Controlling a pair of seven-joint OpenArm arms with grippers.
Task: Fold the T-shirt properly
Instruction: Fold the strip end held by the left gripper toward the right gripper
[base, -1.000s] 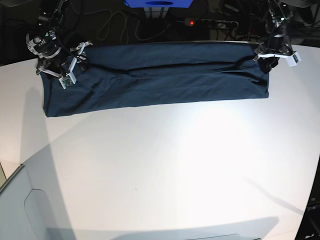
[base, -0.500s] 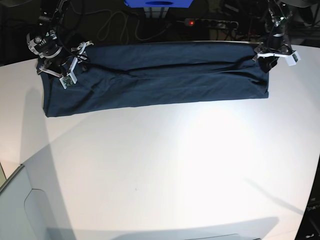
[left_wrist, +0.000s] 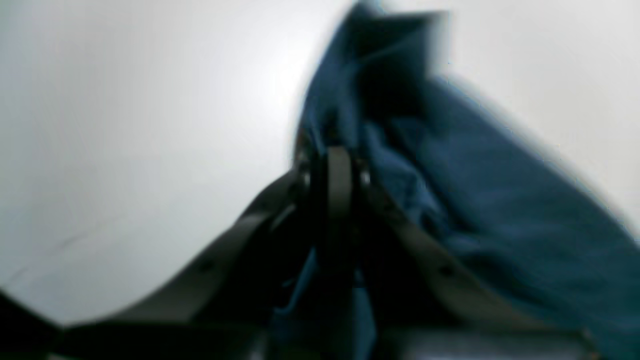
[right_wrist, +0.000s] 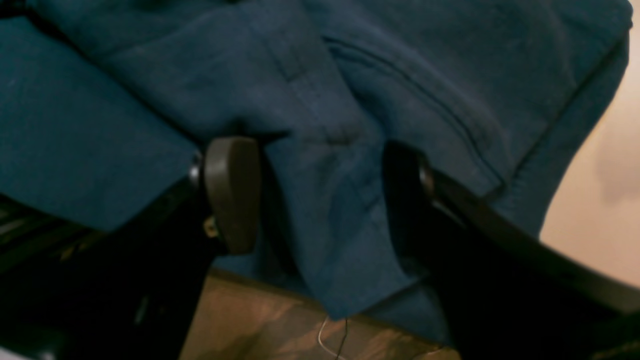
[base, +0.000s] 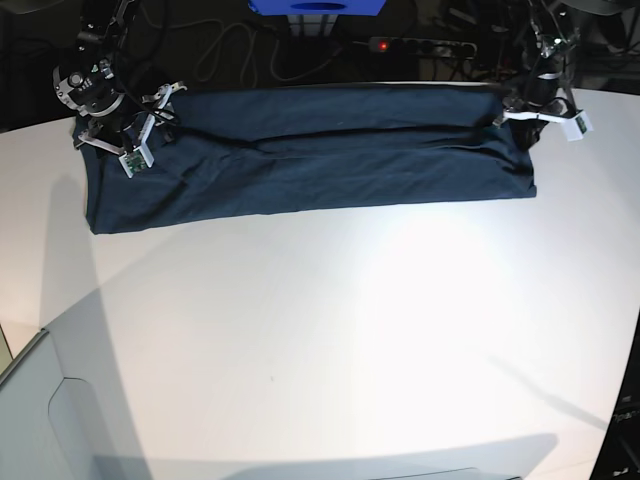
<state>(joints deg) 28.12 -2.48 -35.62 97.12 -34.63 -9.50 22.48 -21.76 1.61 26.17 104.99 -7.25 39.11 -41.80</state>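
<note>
Cloth fills about half of my left wrist view. It is blurry. My left pincer (left_wrist: 340, 175) has its two tips pressed together, and a fold of the T-shirt (left_wrist: 475, 210) is pinched between them. The white table (left_wrist: 125, 125) is on the other side of the pincer from most of the cloth.

Next is my right wrist view. My right pincer (right_wrist: 320, 195) is wide open. A flap of the T-shirt (right_wrist: 330, 210) with a seam hangs between the tips, but they are not squeezing it. One dark pad (right_wrist: 232, 192) sits just beside the flap.

Last is the base view. The T-shirt (base: 310, 160) lies as a long flat band near the far edge of the table (base: 330, 330). My right pincer (base: 140, 135) is at one end of the band and my left pincer (base: 530, 105) is at the other end.

What changed? A second ago my left pincer was partly open at that corner. Now it has moved a little toward the middle of the band, and the corner has come with it. My right pincer has hardly moved. I think the left end is ready to lift, but the right end is not grabbed yet.
</note>
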